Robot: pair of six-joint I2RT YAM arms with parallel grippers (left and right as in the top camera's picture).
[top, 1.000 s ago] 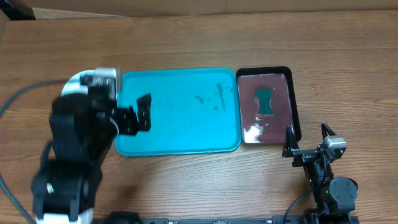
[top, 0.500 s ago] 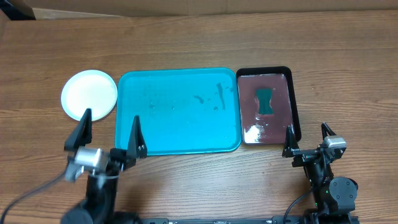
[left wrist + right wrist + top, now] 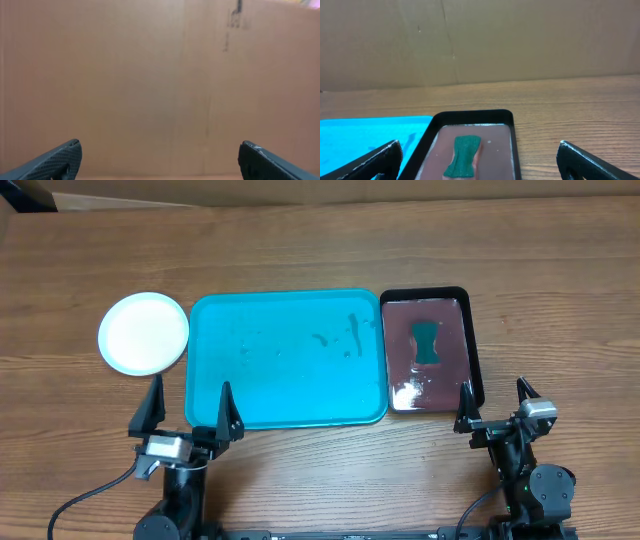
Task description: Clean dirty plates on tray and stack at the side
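A white plate (image 3: pixel 143 333) lies flat on the wooden counter (image 3: pixel 300 240), just beside the far left corner of the turquoise tray (image 3: pixel 290 385) and outside its rim; only this one white face shows from above, and I cannot tell whether other plates lie beneath it. The turquoise tray sits in the middle of the counter with no plate on it; a few thin dark streaks (image 3: pixel 350 335) mark its floor towards the far right. Against its right edge stands the narrower black tray (image 3: pixel 425 292), filled with reddish water; a green sponge (image 3: pixel 428 343), pinched at the waist, lies in the far half of that water.

The left hand (image 3: pixel 189 402) hangs at the near edge of the counter, by the near left corner of the turquoise tray, its jaws spread wide and holding nothing; in its wrist view the two dark fingers (image 3: pixel 55 162) sit in the bottom corners, well apart, with only a plain cardboard wall (image 3: pixel 150 75) ahead. The right hand (image 3: pixel 493 393) waits at the near right, just near of the black tray, jaws also wide and holding nothing; its wrist view looks over the black tray and sponge, with a strip of the turquoise tray at the left and the same brown cardboard beyond.
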